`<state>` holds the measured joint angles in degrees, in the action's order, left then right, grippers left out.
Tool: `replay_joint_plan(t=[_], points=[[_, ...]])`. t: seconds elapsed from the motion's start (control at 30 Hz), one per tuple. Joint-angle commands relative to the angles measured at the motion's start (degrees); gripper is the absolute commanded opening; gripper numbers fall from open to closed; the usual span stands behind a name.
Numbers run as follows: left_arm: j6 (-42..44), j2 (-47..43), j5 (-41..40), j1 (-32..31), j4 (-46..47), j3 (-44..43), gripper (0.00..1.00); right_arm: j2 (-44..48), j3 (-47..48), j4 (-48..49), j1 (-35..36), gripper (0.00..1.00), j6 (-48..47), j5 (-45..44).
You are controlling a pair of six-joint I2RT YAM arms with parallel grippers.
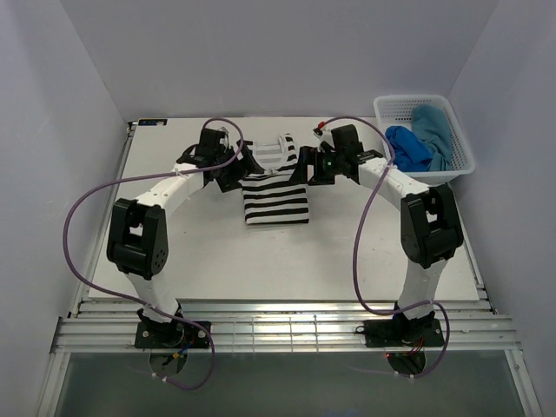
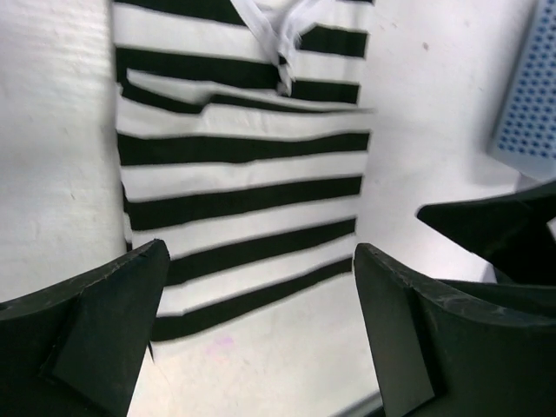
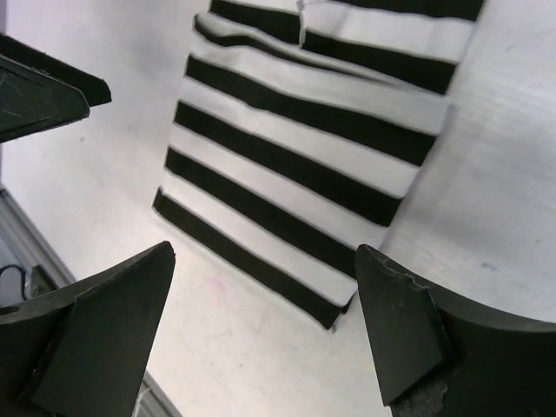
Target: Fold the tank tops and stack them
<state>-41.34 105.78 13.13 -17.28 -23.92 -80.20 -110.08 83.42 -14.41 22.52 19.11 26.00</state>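
The black-and-white striped tank top [image 1: 275,200] lies folded into a narrow rectangle at the table's middle, its straps [image 1: 274,152] toward the back. It fills the left wrist view [image 2: 243,165] and the right wrist view [image 3: 321,148]. My left gripper [image 1: 238,172] is open and empty by the top's left edge, about halfway down. My right gripper [image 1: 307,170] is open and empty by its right edge, about halfway down. In both wrist views the fingers [image 2: 95,321] [image 3: 408,330] straddle bare table and the hem. The royal blue tank top [image 1: 407,148] and the teal tank top [image 1: 434,130] lie crumpled in the basket.
A white mesh basket [image 1: 387,109] stands at the back right of the table, right of my right arm; its corner shows in the left wrist view [image 2: 530,104]. Grey walls close in the left, back and right. A metal rail [image 1: 278,326] runs along the near edge.
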Motion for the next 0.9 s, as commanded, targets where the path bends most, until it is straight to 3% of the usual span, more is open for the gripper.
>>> replay_joint_plan(t=[0.0, 0.23, 0.6, 0.87], points=[[-2.6, -6.9, 6.1, -1.1, 5.1, 6.1, 0.98, 3.9, -5.3, 4.1, 1.9, 0.9, 1.5, 4.8], [-4.3, -6.1, 10.8, -2.2, 8.1, 15.2, 0.98, 6.7, -15.2, 10.5, 3.8, 0.9, 5.0, 7.3], [-2.8, -0.9, 9.6, -2.4, 7.3, 17.8, 0.98, 2.3, -20.2, 12.4, 3.8, 0.9, 5.1, 6.9], [-3.1, -6.0, 8.6, -4.0, 6.8, 26.6, 0.98, 7.7, -29.4, 16.4, 4.3, 0.9, 7.1, 6.0]])
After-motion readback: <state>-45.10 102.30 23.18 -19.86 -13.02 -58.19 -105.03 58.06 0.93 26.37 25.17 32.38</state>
